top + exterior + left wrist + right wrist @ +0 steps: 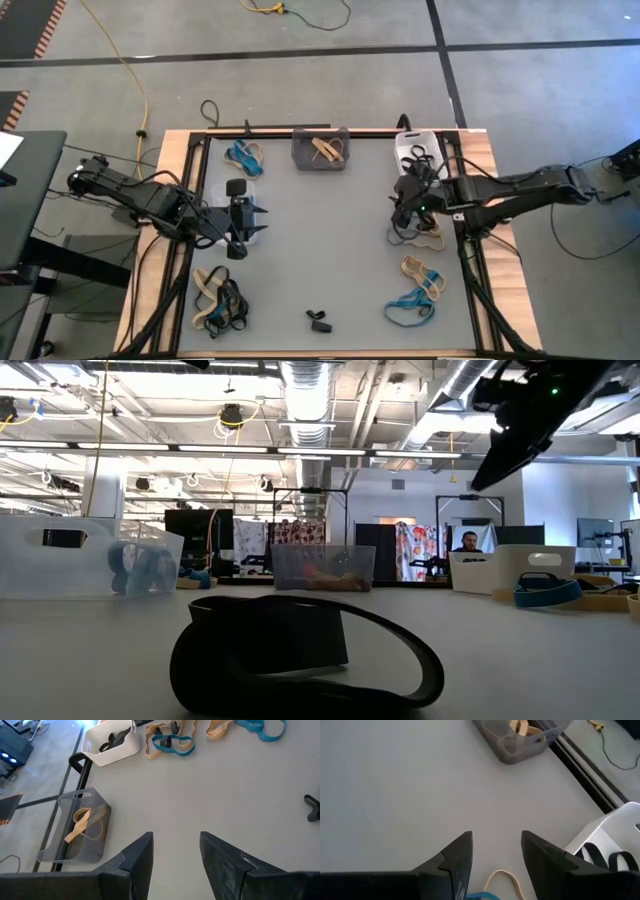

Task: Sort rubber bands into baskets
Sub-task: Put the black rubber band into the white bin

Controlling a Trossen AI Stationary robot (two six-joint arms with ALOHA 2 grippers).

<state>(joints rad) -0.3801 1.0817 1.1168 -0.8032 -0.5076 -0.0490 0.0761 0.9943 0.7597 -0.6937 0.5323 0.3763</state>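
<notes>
Several rubber bands lie loose on my table, and I judge them feather-light, floppy and a bit tacky; they will fold and drape, so I would pinch one strand where a loop bulges clear of its neighbours, not the middle of a tangle.

Near my right gripper, tan and blue loops sit just under and beside it, with a tan band and a blue band farther toward the near edge; that blue one lies with its long axis slanting across the table; the tan one above it slants the other way. On my left side a heap of tan, blue and black bands is knotted together, running roughly along the table's left edge; I cannot tell single loops apart there. One black band lies alone at the near middle, curled on its edge, its open loop facing the low camera.

The clear basket, on the left side, holds blue bands; along the far edge, the dark grey basket holds tan ones, the white basket holds black ones.

My left gripper hovers over the clear basket left of centre; both sets of jaws stand parted and grip nothing.
</notes>
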